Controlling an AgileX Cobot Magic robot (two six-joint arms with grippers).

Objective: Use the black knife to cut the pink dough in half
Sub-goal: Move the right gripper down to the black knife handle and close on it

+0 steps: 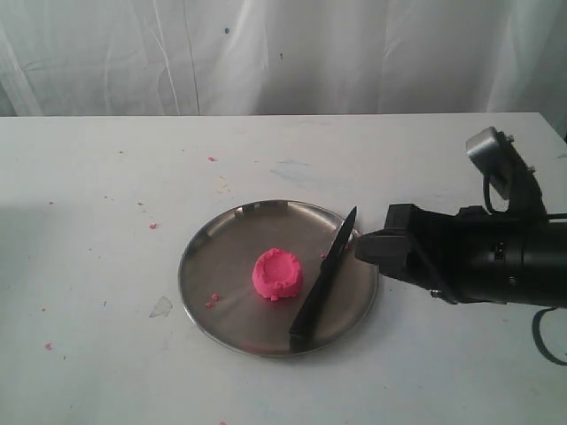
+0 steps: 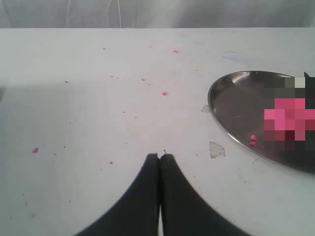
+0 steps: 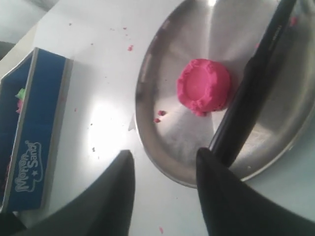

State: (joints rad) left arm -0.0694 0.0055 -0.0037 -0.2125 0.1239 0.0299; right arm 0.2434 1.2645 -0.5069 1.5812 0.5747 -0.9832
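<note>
The pink dough (image 1: pixel 277 274) (image 3: pixel 204 85) is one rounded lump with a dented top, sitting in the middle of the steel plate (image 1: pixel 221 257) (image 3: pixel 162 108). The black knife (image 1: pixel 323 279) (image 3: pixel 256 83) lies loose across the plate's right side, just right of the dough, with its tip over the far rim. My right gripper (image 1: pixel 368 251) (image 3: pixel 165 153) hovers at the plate's right edge beside the knife, open, with nothing between its fingers. My left gripper (image 2: pixel 160 156) is shut and empty over bare table left of the plate (image 2: pixel 231 103). It is out of the exterior view.
A blue box (image 3: pixel 34 128) of modelling sand shows only in the right wrist view, at its left edge. Tiny pink crumbs (image 1: pixel 213 301) lie in the plate, and more are scattered over the white table (image 1: pixel 106 221). A white curtain hangs behind.
</note>
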